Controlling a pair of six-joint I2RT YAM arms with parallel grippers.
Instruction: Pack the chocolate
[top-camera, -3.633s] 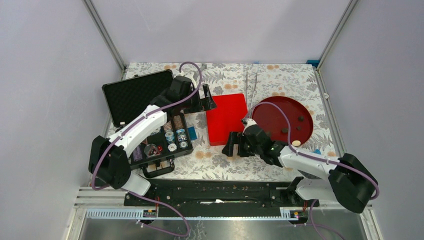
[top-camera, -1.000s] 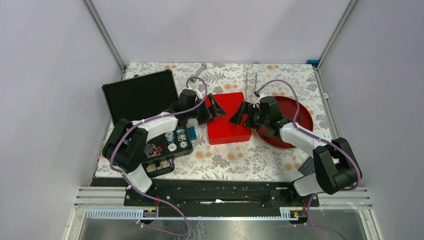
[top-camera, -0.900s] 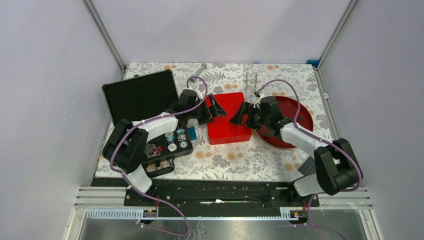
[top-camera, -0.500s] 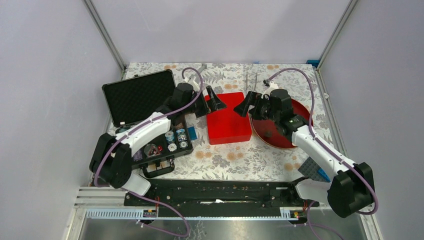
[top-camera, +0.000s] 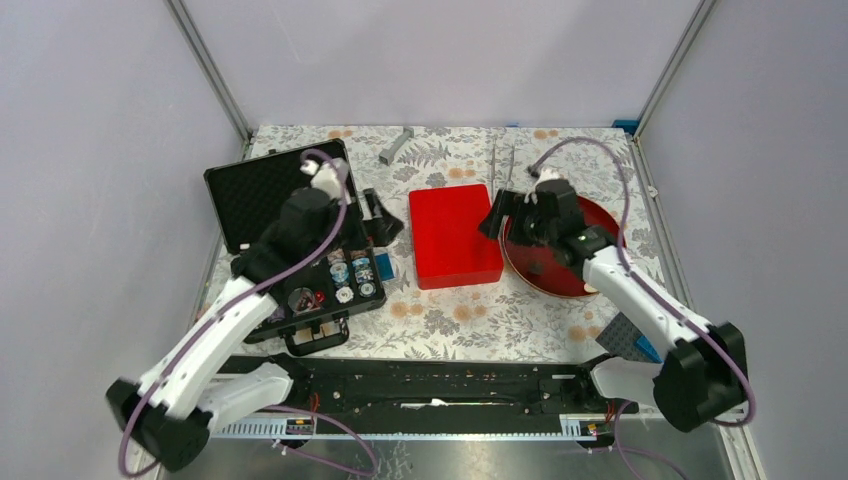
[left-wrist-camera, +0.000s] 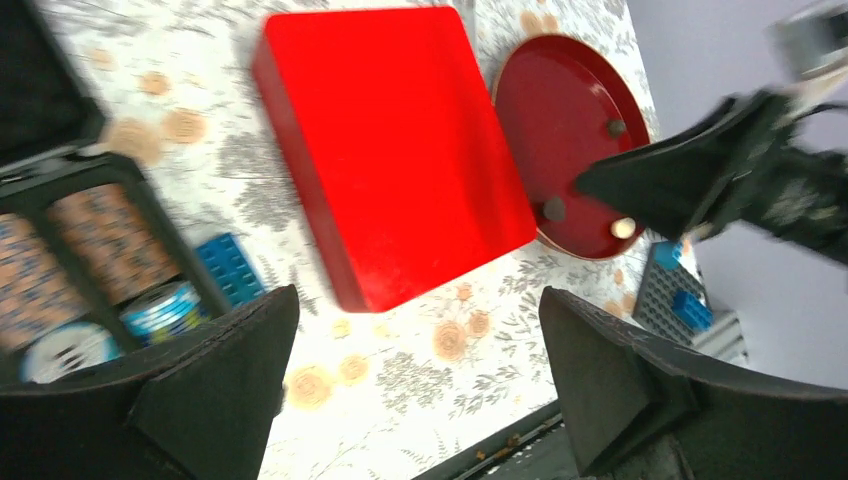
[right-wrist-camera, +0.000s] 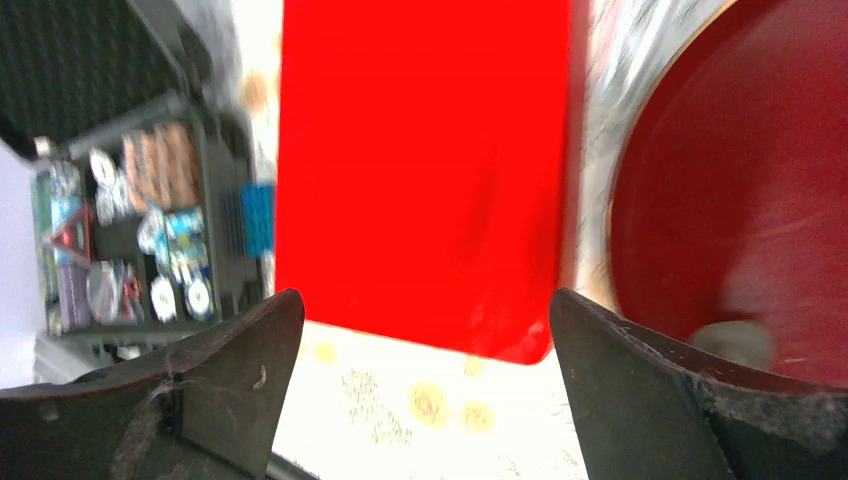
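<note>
Three chocolate lumps (left-wrist-camera: 553, 209) on the round red tray (left-wrist-camera: 560, 120), just beside the red box (left-wrist-camera: 400, 140)

- Setting: a laboratory-type robot test cell
- Enclosure: plain pale panels (top-camera: 100, 150) on three sides, joined by aluminium posts (top-camera: 208, 70)
- Work surface: a single table under a floral cloth (top-camera: 450, 320)
- Fixture: a black mounting rail (top-camera: 430, 385) at the near edge, carrying the left arm (top-camera: 200, 340) and the right arm (top-camera: 640, 295)

The flowered bench (top-camera: 470, 320) carries a flat red box (top-camera: 455, 235) between the left claw (top-camera: 380, 215) and the right claw (top-camera: 497, 213), a round dark-red tray (top-camera: 555, 285) just right of the right claw, an open black case (top-camera: 250, 195) left of the left claw with a small blue block (top-camera: 384, 266) beside it, and tweezers (top-camera: 499, 165) and a grey bar (top-camera: 395, 146) beyond both.
</note>
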